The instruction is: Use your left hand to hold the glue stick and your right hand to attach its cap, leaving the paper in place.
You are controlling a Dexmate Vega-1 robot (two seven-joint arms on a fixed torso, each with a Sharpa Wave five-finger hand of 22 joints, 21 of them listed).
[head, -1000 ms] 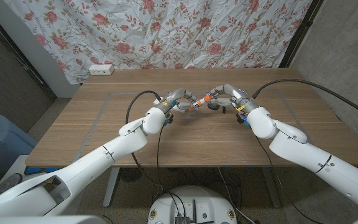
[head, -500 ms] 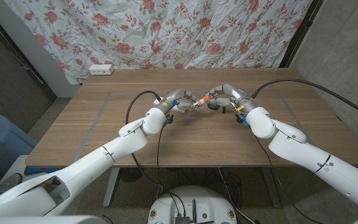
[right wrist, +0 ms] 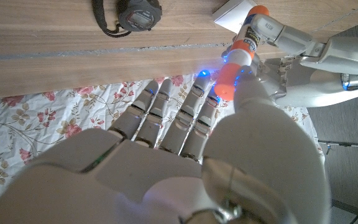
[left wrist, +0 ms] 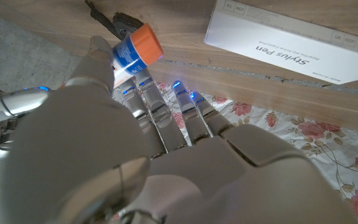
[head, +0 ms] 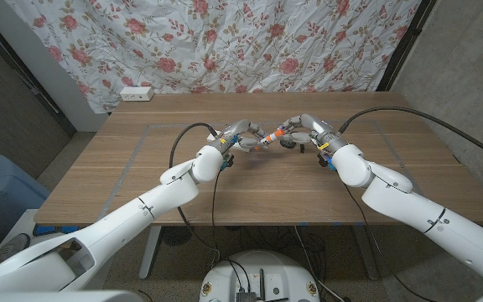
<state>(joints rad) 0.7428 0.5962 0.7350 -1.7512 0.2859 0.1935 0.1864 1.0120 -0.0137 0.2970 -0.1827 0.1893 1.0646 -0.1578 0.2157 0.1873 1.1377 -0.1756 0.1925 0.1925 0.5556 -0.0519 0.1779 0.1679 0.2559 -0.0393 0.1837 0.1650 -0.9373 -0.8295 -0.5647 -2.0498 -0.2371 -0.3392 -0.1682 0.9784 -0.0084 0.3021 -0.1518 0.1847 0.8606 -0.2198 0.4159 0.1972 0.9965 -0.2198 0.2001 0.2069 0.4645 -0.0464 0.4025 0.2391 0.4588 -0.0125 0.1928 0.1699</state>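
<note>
Both hands meet above the middle of the wooden surface (head: 141,176). The left hand (head: 240,136) grips the glue stick (head: 267,139) — a smooth cylinder with a blue-and-white label and orange end. The right hand (head: 302,131) pinches the orange cap (right wrist: 228,81) against the stick's tip. Little has shifted over the last second; seating appears — at this range — incomplete. A flat white box (left wrist: 291,46) lies nearby.

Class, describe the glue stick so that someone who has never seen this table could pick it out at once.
Start at the wooden table and follow both white arms to where they meet near its far middle. Between the left hand and the right hand is the glue stick, a short tube with a blue and white label and orange ends, held above the tabletop.
</note>
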